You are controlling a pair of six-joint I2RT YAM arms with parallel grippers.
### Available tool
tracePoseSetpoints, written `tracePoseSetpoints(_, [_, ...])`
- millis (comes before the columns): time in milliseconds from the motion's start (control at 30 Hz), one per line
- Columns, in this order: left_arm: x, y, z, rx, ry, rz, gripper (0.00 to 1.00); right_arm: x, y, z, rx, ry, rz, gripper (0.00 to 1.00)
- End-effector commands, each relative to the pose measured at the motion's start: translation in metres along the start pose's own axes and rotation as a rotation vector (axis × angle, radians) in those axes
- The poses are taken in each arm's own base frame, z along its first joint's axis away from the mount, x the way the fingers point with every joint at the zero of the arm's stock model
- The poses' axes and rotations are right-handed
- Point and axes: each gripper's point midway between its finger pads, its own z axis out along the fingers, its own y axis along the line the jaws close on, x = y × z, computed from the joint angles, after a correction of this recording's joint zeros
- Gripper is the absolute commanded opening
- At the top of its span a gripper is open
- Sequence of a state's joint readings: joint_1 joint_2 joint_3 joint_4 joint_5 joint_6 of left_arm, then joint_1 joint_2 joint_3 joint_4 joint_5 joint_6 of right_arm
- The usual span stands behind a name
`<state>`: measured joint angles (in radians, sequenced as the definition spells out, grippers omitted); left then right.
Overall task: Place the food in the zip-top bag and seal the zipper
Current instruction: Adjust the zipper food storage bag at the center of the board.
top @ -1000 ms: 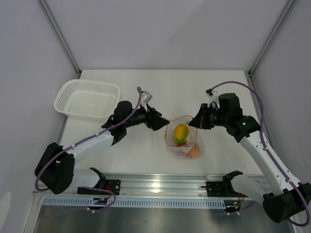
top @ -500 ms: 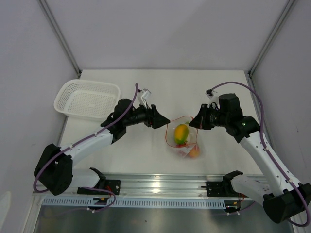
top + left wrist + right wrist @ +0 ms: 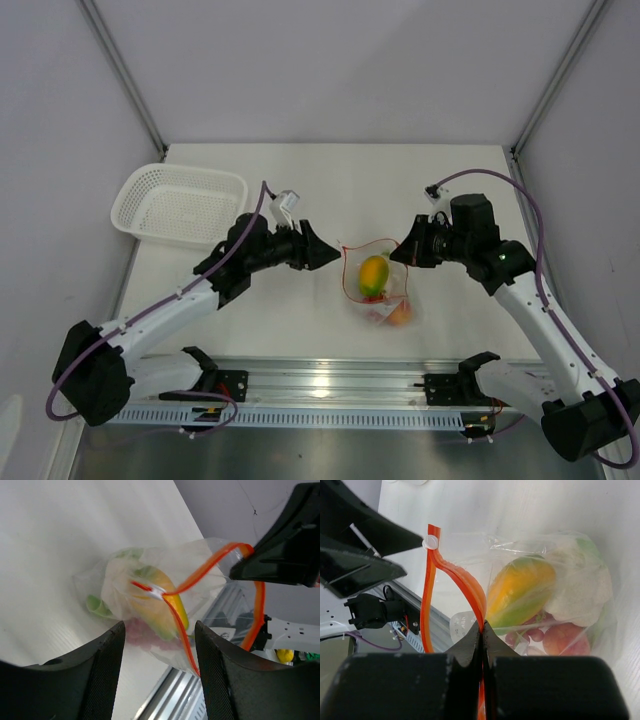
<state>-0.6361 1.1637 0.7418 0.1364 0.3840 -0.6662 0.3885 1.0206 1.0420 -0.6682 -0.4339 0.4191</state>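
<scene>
Orange and thin, the red-orange zipper strip [image 3: 451, 571] runs round the mouth of the small clear crinkly plastic bag [image 3: 381, 297], and that mouth gapes wide. The bag lies on the white desk [image 3: 300, 180], about in the middle, between the two tools. Inside it are the yellow-orange toy mango [image 3: 372, 275], the red toy grapes [image 3: 532, 630], the round red-orange toy fruit [image 3: 398, 314] and the white-and-green toy vegetable pieces [image 3: 580, 587]. All the food I can see is in the bag, so I think the filling is done and the closing step is in hand.

The right tool [image 3: 481, 628] is pinched tight on the right end of the strip. The left tool [image 3: 160, 630] is on the left side of the bag. Its two fingers stand apart and hold nothing. The left end of the strip, with a small white tab [image 3: 429, 542] on it, sits just in front of that gap.

Next, I think the left tool must close on that left end. Then both sides of the strip need pressing together all the way along. The bag looks thin and slippery, so a steady grip seems best.
</scene>
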Motion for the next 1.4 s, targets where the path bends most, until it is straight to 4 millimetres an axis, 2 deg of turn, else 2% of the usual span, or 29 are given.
tracePoseSetpoints(0, [0.005, -0.020, -0.013, -0.004, -0.010, -0.054, 0.60, -0.004, 0.003, -0.004, -0.011, -0.035, 0.013, 0.00])
tracePoseSetpoints(167, [0.026, -0.035, -0.005, 0.048, 0.085, -0.086, 0.59, 0.002, 0.005, -0.003, -0.024, -0.025, 0.022, 0.00])
tracePoseSetpoints(300, [0.037, -0.044, 0.005, 0.077, 0.130, -0.103, 0.56, 0.014, 0.010, -0.003, -0.028, 0.005, 0.016, 0.00])
tracePoseSetpoints(333, [0.045, -0.038, 0.009, 0.053, 0.165, -0.112, 0.55, 0.016, 0.010, -0.004, -0.020, 0.002, 0.012, 0.00])
tracePoseSetpoints(400, [0.046, -0.041, 0.013, 0.050, 0.181, -0.104, 0.53, 0.020, 0.012, -0.004, -0.018, 0.004, 0.008, 0.00])
tracePoseSetpoints(433, [0.050, -0.036, 0.016, 0.030, 0.194, -0.114, 0.49, 0.023, 0.012, -0.004, -0.019, 0.010, 0.013, 0.00])
tracePoseSetpoints(500, [0.047, -0.039, 0.020, 0.039, 0.195, -0.113, 0.42, 0.028, 0.014, -0.005, -0.025, 0.014, 0.015, 0.00])
tracePoseSetpoints(533, [0.053, -0.034, 0.023, 0.021, 0.223, -0.119, 0.34, 0.031, 0.016, -0.005, -0.032, 0.022, 0.015, 0.00])
tracePoseSetpoints(600, [0.037, -0.048, 0.028, 0.053, 0.206, -0.095, 0.24, 0.038, 0.015, -0.005, -0.030, 0.035, 0.016, 0.00])
tracePoseSetpoints(633, [0.028, -0.056, 0.030, 0.070, 0.193, -0.081, 0.13, 0.041, 0.016, -0.006, -0.031, 0.042, 0.015, 0.00])
tracePoseSetpoints(667, [0.034, -0.051, 0.031, 0.048, 0.227, -0.088, 0.06, 0.048, 0.017, -0.005, -0.028, 0.058, 0.018, 0.00])
tracePoseSetpoints(700, [0.019, -0.063, 0.033, 0.070, 0.201, -0.057, 0.01, 0.049, 0.019, -0.007, -0.034, 0.055, 0.013, 0.00])
tracePoseSetpoints(767, [0.017, -0.062, 0.036, 0.064, 0.221, -0.038, 0.01, 0.056, 0.024, -0.008, -0.046, 0.068, 0.016, 0.00])
tracePoseSetpoints(800, [0.000, -0.075, 0.037, 0.093, 0.198, 0.004, 0.01, 0.058, 0.026, -0.009, -0.053, 0.066, 0.017, 0.00])
tracePoseSetpoints(900, [-0.001, -0.076, 0.043, 0.105, 0.268, 0.060, 0.01, 0.064, 0.037, -0.010, -0.088, 0.077, 0.023, 0.00])
tracePoseSetpoints(967, [-0.013, -0.086, 0.044, 0.144, 0.280, 0.100, 0.01, 0.064, 0.048, -0.009, -0.125, 0.072, 0.021, 0.00])
tracePoseSetpoints(1000, [-0.006, -0.089, 0.044, 0.190, 0.322, 0.122, 0.01, 0.069, 0.054, -0.008, -0.144, 0.086, 0.022, 0.00])
tracePoseSetpoints(1100, [-0.005, -0.101, 0.039, 0.306, 0.360, 0.148, 0.01, 0.074, 0.068, 0.002, -0.182, 0.102, 0.022, 0.00])
tracePoseSetpoints(1267, [0.006, -0.083, 0.040, 0.317, 0.424, 0.116, 0.01, 0.071, 0.069, 0.024, -0.141, 0.078, 0.031, 0.00])
tracePoseSetpoints(1367, [0.015, -0.074, 0.039, 0.333, 0.446, 0.100, 0.00, 0.069, 0.064, 0.029, -0.113, 0.069, 0.027, 0.07])
